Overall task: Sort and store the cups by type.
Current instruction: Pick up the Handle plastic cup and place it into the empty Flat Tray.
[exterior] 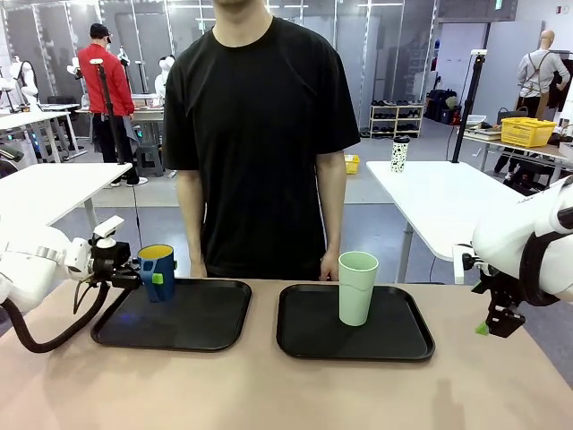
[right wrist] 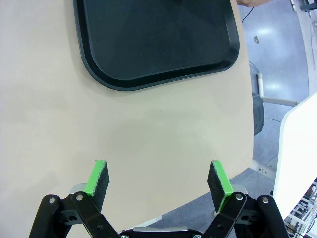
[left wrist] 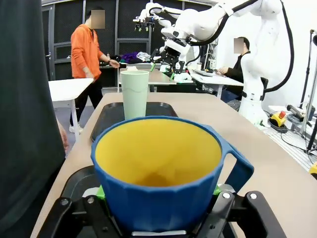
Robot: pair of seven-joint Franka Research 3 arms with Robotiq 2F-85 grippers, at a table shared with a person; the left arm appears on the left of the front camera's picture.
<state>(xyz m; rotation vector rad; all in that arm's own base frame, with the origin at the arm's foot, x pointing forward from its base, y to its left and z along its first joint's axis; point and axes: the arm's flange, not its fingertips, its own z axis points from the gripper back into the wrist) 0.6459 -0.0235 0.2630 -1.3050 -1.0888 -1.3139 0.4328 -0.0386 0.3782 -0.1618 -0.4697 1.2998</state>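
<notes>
Blue mug [exterior: 157, 271] is held clamped by the left end effector [exterior: 143, 273] over the left tray [exterior: 215, 315]; lowering and release are judged next. Right end effector [right wrist: 158, 181] is spread apart, idle.

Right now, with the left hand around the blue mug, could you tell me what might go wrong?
1. The left hand grips the blue mug low on its body over the left tray; it may tip on release.
2. The person's hand rests close to the mint tumbler on the right tray, so reaching there risks contact.
</notes>
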